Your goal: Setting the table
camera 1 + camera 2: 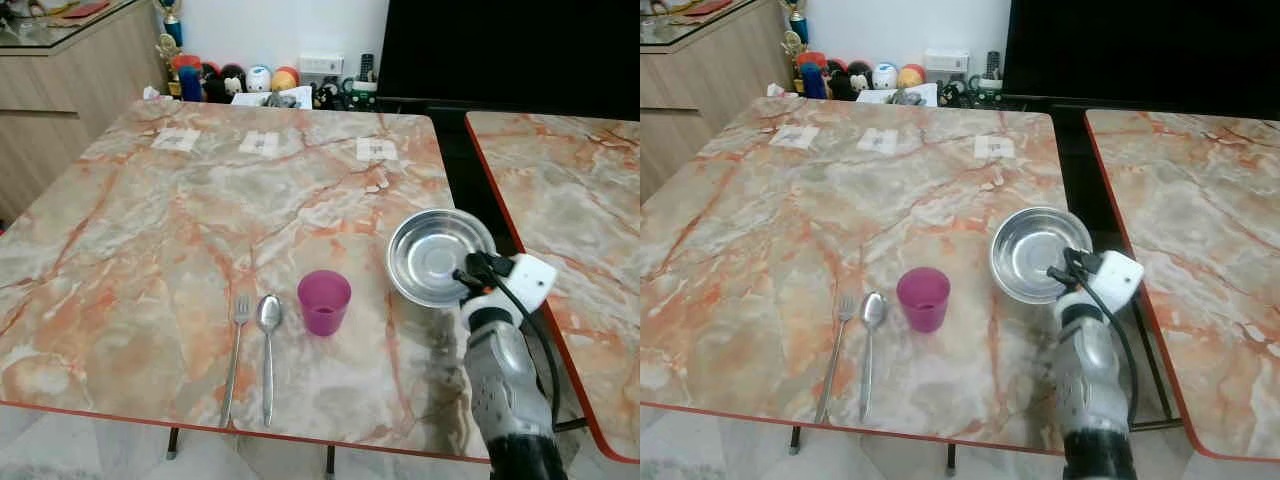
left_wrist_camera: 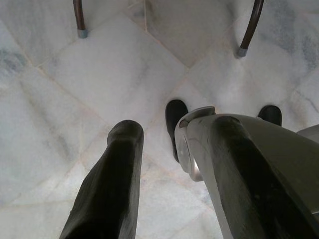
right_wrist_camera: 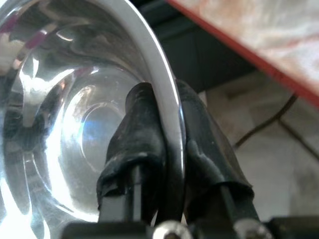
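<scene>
Marble-patterned with a red edge, the table carries a fork, a spoon and an empty purple cup side by side near its front edge. Right of the cup, at the table's right edge, is an empty steel bowl; the right gripper has its fingers clenched on the bowl's rim, one inside and one outside. Toys line the far wall. Over the tiled floor, the left gripper hangs with fingers released.
</scene>
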Controlling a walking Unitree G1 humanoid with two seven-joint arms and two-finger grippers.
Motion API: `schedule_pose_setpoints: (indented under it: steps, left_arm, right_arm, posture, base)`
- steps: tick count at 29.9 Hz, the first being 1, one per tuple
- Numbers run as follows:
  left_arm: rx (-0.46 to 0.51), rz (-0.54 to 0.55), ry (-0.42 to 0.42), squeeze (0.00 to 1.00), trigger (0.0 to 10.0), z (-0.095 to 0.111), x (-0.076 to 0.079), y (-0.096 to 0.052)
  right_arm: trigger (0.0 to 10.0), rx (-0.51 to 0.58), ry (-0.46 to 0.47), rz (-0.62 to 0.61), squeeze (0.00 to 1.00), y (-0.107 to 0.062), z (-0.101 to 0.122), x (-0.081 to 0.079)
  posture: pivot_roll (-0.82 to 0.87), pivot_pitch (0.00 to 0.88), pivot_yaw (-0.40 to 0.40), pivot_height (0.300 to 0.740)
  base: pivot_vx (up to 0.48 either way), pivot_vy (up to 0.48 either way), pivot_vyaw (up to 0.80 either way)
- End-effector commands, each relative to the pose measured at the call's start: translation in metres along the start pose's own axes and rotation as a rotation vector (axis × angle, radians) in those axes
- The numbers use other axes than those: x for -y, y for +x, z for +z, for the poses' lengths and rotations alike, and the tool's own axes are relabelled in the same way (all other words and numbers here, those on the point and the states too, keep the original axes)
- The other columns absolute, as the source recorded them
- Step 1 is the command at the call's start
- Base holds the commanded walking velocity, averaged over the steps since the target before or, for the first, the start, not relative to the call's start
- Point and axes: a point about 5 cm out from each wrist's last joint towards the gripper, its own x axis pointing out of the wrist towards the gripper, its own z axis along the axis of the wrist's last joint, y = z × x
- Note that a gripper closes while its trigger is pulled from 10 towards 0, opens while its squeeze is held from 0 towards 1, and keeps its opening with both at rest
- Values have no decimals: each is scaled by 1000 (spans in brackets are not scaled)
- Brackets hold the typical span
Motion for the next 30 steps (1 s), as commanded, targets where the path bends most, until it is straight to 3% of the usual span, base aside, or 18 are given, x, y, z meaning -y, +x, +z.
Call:
schedule_pose_setpoints:
  steps: [1,9,27,30]
  left_arm:
    - [-26,-3,11,0,10000,-9,1,-3]
    - [-24,-6,13,0,10000,-9,2,-3]
    - [-4,-19,35,0,10000,-5,8,-1]
    - [-5,-20,37,0,10000,-6,9,-2]
  right_arm:
    - [10000,67,-41,34,0,-3,10,-4]
    - [10000,79,-33,51,0,-12,7,-7]
    - [10000,113,-38,78,0,-10,14,-15]
    - [10000,123,-41,80,0,-9,16,-15]
  posture:
    - [-13,112,-30,740]
    - [-15,93,-24,740]
    - [-11,104,-34,740]
    - [-13,110,-37,740]
  base:
    - [0,0,0]
    - [0,0,0]
    - [0,0,0]
    - [0,-367,0]
